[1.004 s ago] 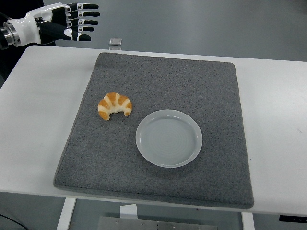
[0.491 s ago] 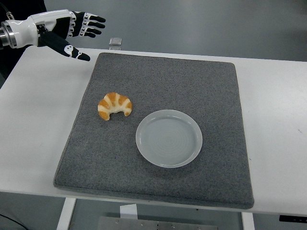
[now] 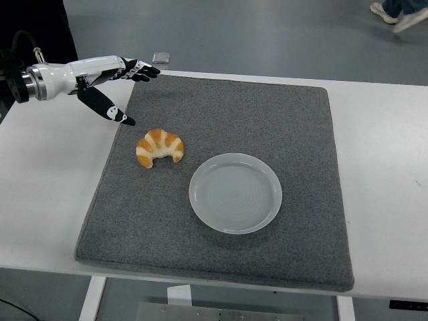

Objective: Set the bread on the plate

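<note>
A gray mat [image 3: 221, 180] lies on the white tabletop [image 3: 47, 174]. The bread [image 3: 160, 147], a curved croissant, sits on the left part of the mat. A round pale plate [image 3: 235, 192] is also on the mat, just to the right of the bread and a bit closer to the near edge. They seem to be apart. The left hand [image 3: 114, 83] is over the mat's far left corner, beyond the bread, its fingers spread wide and holding nothing.

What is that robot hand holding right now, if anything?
Nothing. The left hand is open above the mat's far left corner, fingers spread, clear of the croissant, which lies untouched on the grey mat beside the plate.
</note>
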Available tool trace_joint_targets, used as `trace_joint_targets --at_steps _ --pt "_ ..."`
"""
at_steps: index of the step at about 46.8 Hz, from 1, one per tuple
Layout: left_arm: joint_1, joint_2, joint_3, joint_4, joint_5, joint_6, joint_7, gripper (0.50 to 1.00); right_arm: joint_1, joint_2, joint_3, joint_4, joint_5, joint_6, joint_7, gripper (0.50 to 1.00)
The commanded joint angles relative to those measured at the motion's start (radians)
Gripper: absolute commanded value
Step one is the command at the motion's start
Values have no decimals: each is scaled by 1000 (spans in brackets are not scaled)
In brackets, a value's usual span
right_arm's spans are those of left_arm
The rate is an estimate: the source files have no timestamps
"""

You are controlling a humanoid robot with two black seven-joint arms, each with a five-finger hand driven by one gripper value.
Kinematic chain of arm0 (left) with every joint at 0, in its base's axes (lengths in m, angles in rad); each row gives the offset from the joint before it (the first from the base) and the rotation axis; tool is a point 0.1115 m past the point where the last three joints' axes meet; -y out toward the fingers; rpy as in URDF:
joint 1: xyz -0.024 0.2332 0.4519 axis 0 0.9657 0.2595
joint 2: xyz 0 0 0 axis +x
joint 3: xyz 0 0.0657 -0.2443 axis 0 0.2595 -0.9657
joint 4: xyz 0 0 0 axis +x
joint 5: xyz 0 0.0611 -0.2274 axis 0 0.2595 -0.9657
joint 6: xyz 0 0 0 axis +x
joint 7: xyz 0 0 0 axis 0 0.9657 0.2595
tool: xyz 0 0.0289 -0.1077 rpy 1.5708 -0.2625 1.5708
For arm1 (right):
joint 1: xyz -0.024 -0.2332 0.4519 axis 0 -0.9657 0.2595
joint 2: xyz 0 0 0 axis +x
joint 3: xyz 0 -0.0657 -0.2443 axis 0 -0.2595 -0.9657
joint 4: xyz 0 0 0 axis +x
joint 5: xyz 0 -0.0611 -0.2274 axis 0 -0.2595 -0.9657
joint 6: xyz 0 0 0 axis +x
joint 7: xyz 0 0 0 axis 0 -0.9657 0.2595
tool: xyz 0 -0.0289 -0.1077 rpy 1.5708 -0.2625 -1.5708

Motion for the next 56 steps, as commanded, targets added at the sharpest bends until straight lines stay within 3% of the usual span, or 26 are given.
trace_joint_targets --at_steps 1,8,21,56 --pt "17 -6 4 -7 29 43 1 981 0 0 0 0 0 0 0 952" --pt "20 -23 67 -7 61 105 1 981 0 0 0 0 0 0 0 952" --pt "46 -110 201 4 164 371 2 986 0 0 0 0 0 0 0 952" --pt "51 -233 244 120 181 389 7 984 0 0 0 0 0 0 0 952"
